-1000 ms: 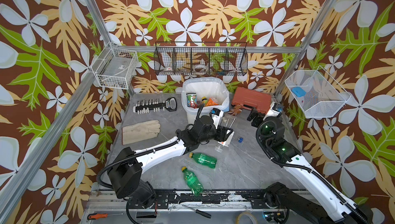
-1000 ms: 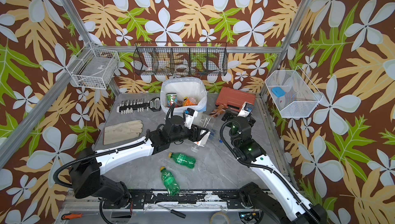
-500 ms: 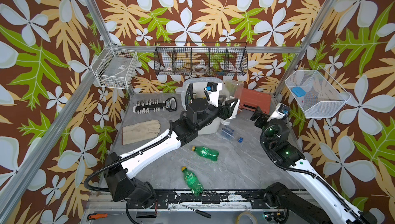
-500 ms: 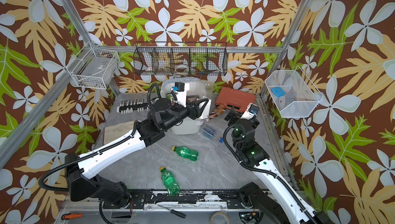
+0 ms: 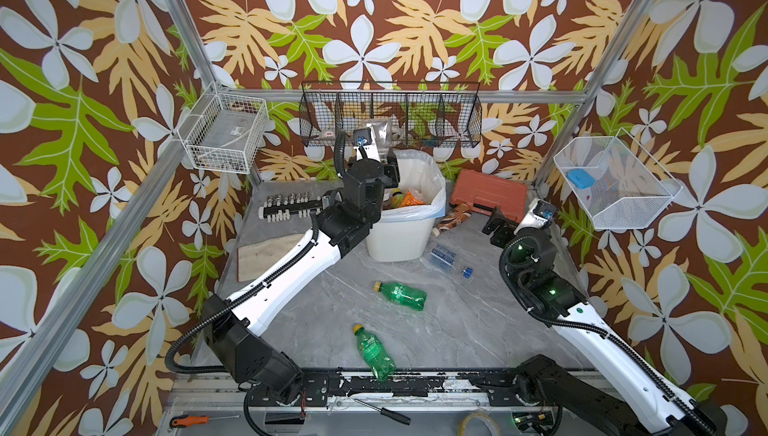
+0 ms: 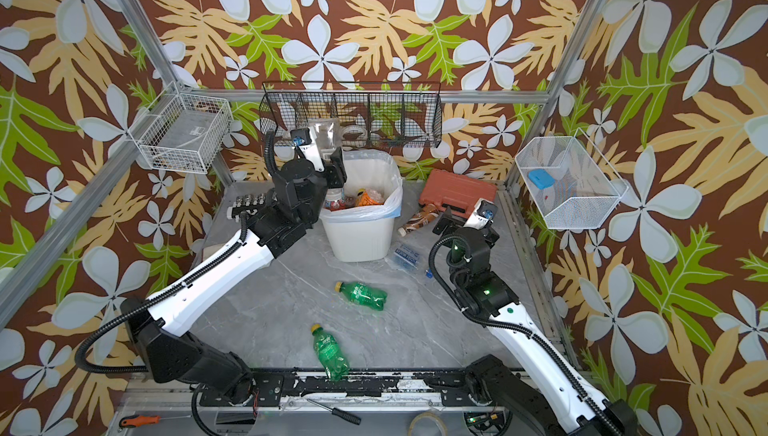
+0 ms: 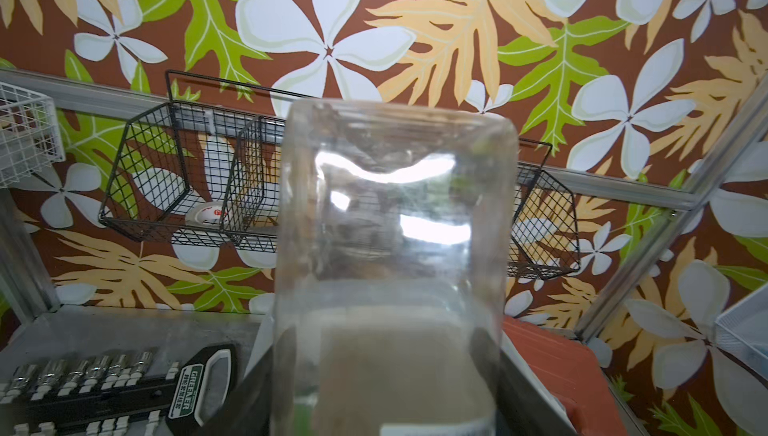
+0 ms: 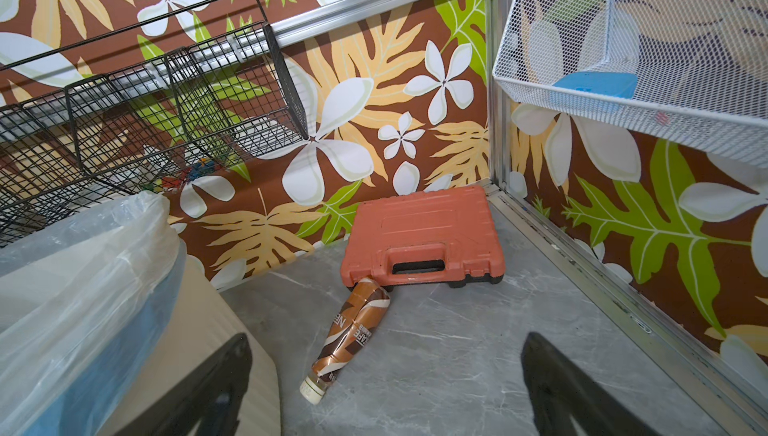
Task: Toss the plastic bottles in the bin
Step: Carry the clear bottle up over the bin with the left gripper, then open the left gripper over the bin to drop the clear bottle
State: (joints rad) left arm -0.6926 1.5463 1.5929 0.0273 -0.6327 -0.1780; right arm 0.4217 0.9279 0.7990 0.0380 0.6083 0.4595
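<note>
Your L gripper (image 5: 380,161) clamps a clear bottle (image 5: 381,129) w/ its long axis pointing up (base away from you), bin (image 5: 399,242) mouth just below-right.

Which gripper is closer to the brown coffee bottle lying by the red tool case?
Right. The right gripper sits open just short of the brown bottle; the left gripper is up at the bin, holding a clear bottle.
</note>
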